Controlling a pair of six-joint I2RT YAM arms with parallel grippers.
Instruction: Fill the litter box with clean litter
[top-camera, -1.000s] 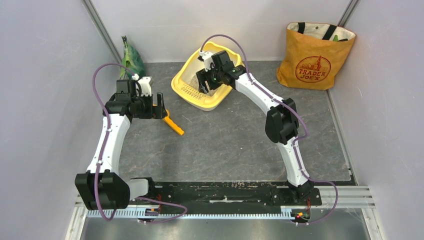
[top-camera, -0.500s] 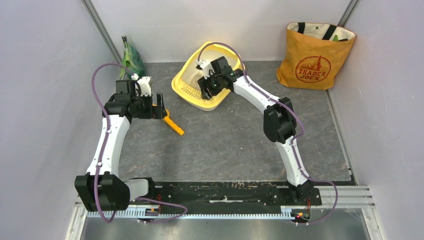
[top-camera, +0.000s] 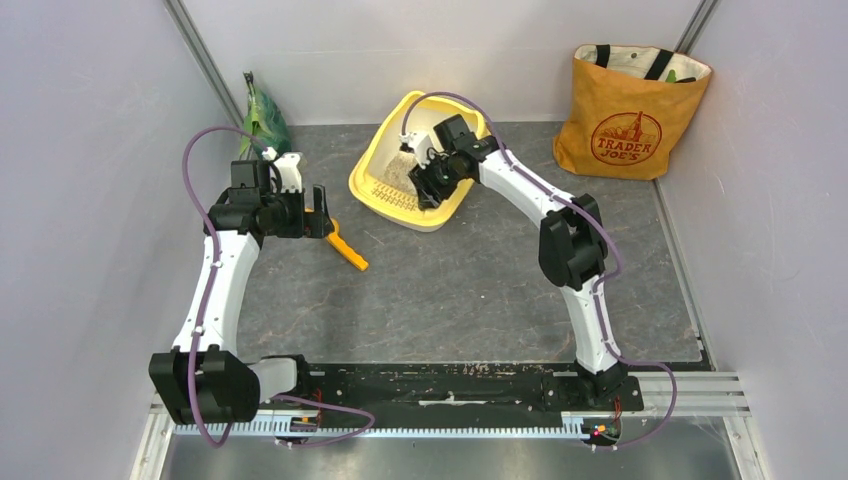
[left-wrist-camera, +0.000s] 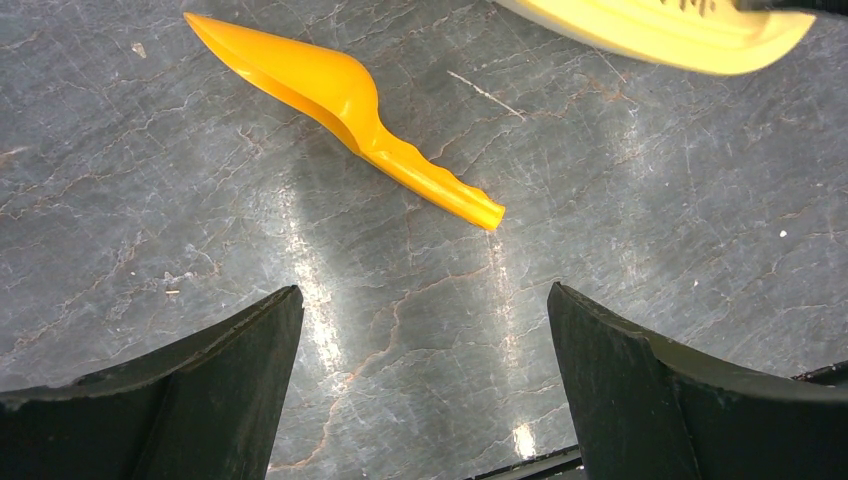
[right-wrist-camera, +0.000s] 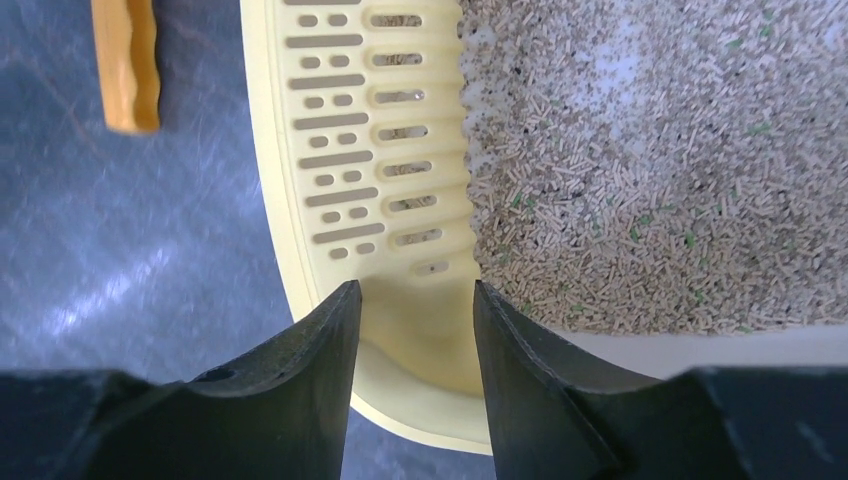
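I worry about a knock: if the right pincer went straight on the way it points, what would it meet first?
The litter box: the right pincer points at its yellow rim beside the slotted grate, with the clean litter just alongside. How near it already is, I cannot tell.

The right wrist view's edges cut off the scoop (right-wrist-camera: 125, 65) and litter box (right-wrist-camera: 410, 290).

Orange-yellow scoop (top-camera: 347, 251) flat on the grey marbled counter (top-camera: 450, 290), left of centre. Orange Trader Joe's tote (top-camera: 628, 115) upright, far-right corner. Crinkly green bag (top-camera: 262, 120) against the far-left wall.
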